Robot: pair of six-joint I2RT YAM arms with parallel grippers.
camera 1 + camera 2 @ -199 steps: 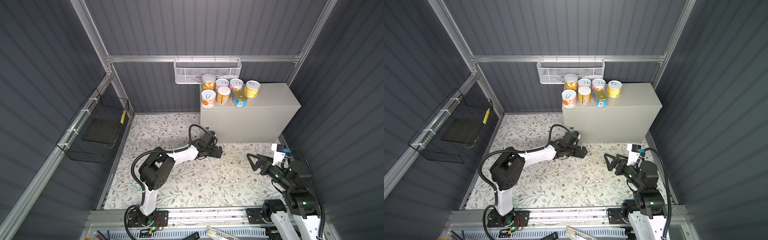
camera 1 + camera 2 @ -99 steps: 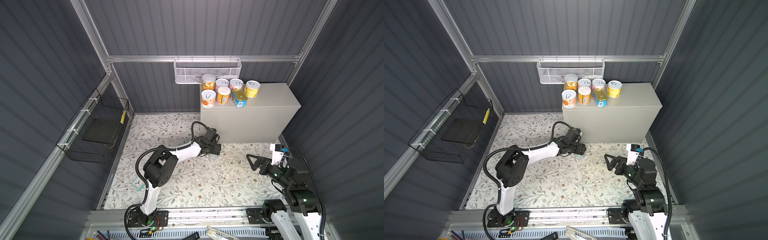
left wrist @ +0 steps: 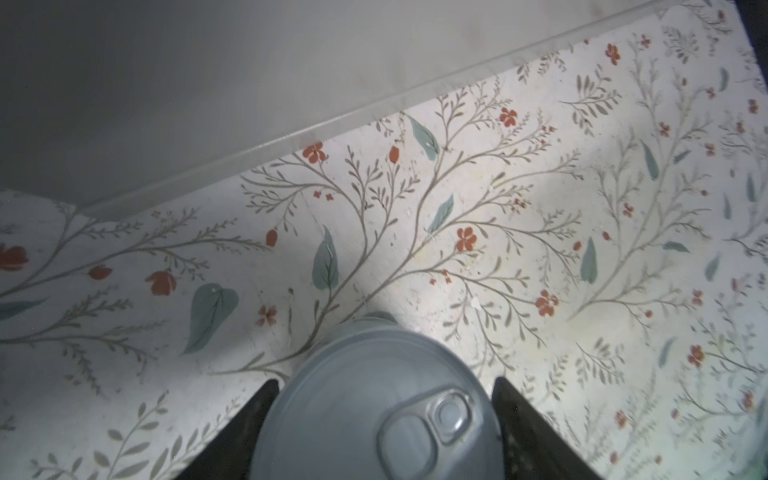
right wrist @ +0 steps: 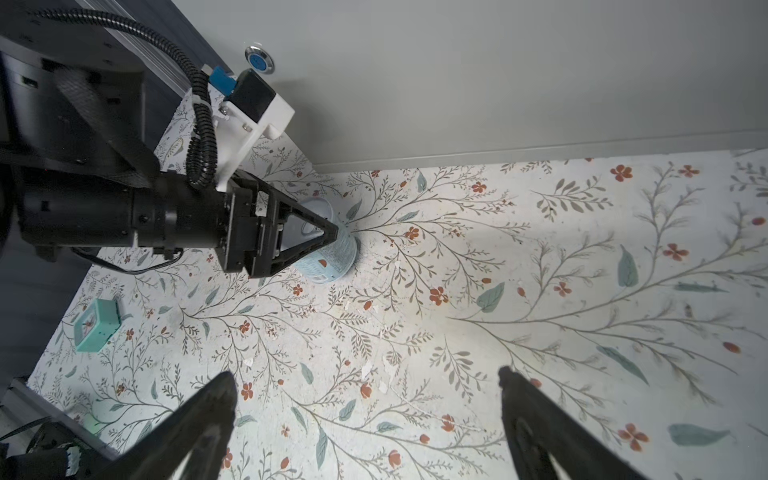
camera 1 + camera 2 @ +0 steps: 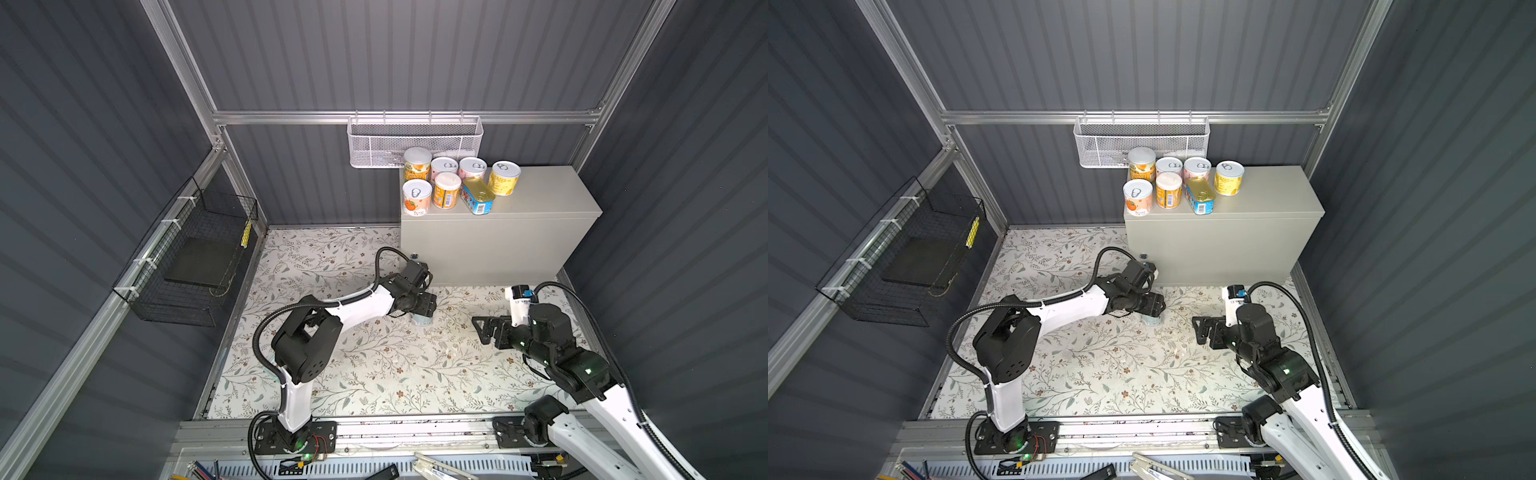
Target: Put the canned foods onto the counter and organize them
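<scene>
A pale-blue can (image 4: 332,257) with a silver pull-tab lid (image 3: 374,415) stands on the floral floor in front of the counter (image 5: 540,195). My left gripper (image 3: 384,384) is shut on it, one black finger against each side, seen in both top views (image 5: 424,309) (image 5: 1152,309). Several cans (image 5: 446,189) (image 5: 1169,189) and a flat blue tin (image 5: 478,199) are grouped on the counter's left end. My right gripper (image 4: 365,382) hangs open over bare floor to the right (image 5: 482,330), with nothing between its fingers.
A white mesh basket (image 5: 415,141) hangs on the back wall just above the counter's cans. A black wire basket (image 5: 195,262) is fixed to the left wall. A small teal box (image 4: 93,324) lies on the floor near the left arm's base. The counter's lock (image 4: 258,62) faces the floor area.
My left gripper's fingers have closed in on the pale-blue can on the floor. The right arm has moved lower and stays open.
</scene>
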